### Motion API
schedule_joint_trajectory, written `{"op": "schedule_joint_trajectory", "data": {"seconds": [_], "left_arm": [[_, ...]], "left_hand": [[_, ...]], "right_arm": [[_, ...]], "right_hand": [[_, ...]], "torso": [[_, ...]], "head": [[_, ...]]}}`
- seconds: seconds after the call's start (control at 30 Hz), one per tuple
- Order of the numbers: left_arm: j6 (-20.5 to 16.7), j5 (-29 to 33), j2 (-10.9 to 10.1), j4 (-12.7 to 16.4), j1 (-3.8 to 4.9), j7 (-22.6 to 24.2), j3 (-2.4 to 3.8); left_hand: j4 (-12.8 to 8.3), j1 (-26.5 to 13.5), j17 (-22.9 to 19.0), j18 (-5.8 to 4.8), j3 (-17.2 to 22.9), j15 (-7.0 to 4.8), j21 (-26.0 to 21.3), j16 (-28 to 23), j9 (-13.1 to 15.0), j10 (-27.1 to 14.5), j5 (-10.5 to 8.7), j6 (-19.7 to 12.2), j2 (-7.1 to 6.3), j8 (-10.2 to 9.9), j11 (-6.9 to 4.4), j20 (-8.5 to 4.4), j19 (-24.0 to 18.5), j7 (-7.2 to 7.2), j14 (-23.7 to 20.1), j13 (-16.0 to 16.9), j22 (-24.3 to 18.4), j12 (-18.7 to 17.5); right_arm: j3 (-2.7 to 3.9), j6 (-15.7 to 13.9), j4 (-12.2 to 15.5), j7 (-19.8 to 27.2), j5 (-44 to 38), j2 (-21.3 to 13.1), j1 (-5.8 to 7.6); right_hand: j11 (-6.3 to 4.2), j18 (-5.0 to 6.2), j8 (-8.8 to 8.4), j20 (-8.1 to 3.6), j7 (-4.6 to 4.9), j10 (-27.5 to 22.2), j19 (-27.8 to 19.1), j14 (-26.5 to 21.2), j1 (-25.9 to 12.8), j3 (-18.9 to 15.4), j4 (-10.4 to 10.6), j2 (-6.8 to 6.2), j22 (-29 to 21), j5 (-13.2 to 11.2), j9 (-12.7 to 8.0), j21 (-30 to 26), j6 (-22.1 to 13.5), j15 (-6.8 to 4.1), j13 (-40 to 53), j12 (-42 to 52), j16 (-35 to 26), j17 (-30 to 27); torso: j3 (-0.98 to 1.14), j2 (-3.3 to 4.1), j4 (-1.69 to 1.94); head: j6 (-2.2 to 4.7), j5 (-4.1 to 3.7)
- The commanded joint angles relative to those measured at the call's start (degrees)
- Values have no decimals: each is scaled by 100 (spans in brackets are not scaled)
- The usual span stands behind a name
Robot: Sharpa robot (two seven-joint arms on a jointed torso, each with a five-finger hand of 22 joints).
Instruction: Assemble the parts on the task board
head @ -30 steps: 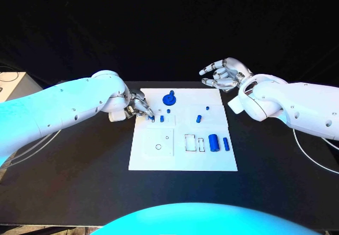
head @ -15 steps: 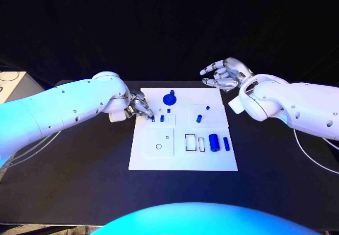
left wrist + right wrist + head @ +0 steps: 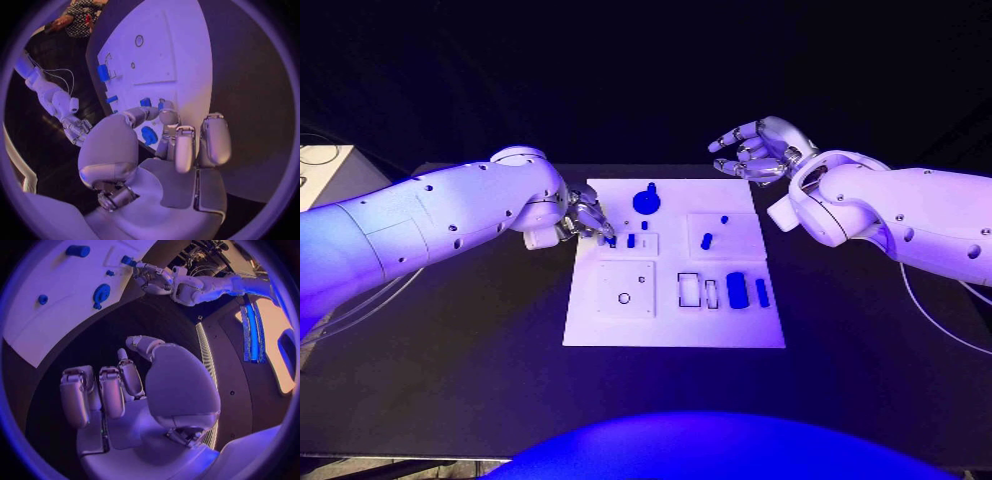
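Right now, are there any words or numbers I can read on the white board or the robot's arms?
None: no words, labels, brand names or numbers can be read anywhere.
The task board carries only drawn outlines, a small ring and rectangles, no lettering.
The blue parts and both arms are unmarked.

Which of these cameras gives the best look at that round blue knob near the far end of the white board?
The head view: the round blue knob stands unobstructed on the task board, seen from above. The right wrist view shows it larger but distorted. In the left wrist view I cannot pick it out for certain.
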Motion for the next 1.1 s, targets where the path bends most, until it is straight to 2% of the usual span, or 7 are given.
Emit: {"op": "schedule_joint_trajectory", "data": {"seconds": [0.03, 0.33, 1.0, 1.1], "left_arm": [[79, -49, -19, 56, -4, 26, -1], [103, -71, -63, 133, -4, 41, -3], [147, -140, -68, 112, -5, -6, -16], [173, -140, -62, 104, -7, -9, -27]], "left_hand": [[-1312, 8, 1508, -101, 1268, -39, 19, 37, 8, 37, 45, 88, 70, 31, -22, 1, 35, -37, 606, 11, 4, 42], [-1314, 7, 1508, -103, 1268, -39, 23, 37, 8, 38, 49, 89, 70, 32, -23, 1, 39, -38, 606, 12, 13, 42], [-1322, -2, 1508, -101, 1265, -39, 20, 37, 8, 46, 69, 94, 69, 37, -24, 1, 34, -39, 606, 12, 5, 44], [-1322, -2, 1508, -101, 1265, -39, 20, 37, 8, 46, 69, 94, 69, 37, -24, 1, 34, -39, 606, 12, 5, 44]], "right_arm": [[2, 18, 2, 56, -19, 0, -3], [2, 14, 7, 55, -25, -6, -3], [2, 6, 19, 50, -28, -23, -3], [2, 6, 21, 51, -28, -23, -3]], "right_hand": [[-2, 3, -34, 26, 13, 18, 560, 485, -51, 13, -34, -7, 1365, -13, -1, -17, 41, 16, 159, -1, -28, 1084], [-2, 3, -34, 26, 13, 18, 560, 485, -51, 13, -34, -7, 1365, -13, -1, -17, 41, 16, 159, -1, -28, 1084], [-2, 3, -34, 26, 13, 18, 560, 485, -51, 13, -34, -7, 1365, -13, -1, -17, 41, 16, 159, -1, -28, 1084], [-2, 3, -34, 26, 13, 18, 560, 485, -51, 13, -34, -7, 1365, -13, -1, -17, 41, 16, 159, -1, -28, 1084]], "torso": [[0, 3, 3], [-3, 2, 5], [-3, 2, 4], [-3, 0, 1]], "head": [[-1, -6], [2, -3], [1, 2], [-9, 42]]}}
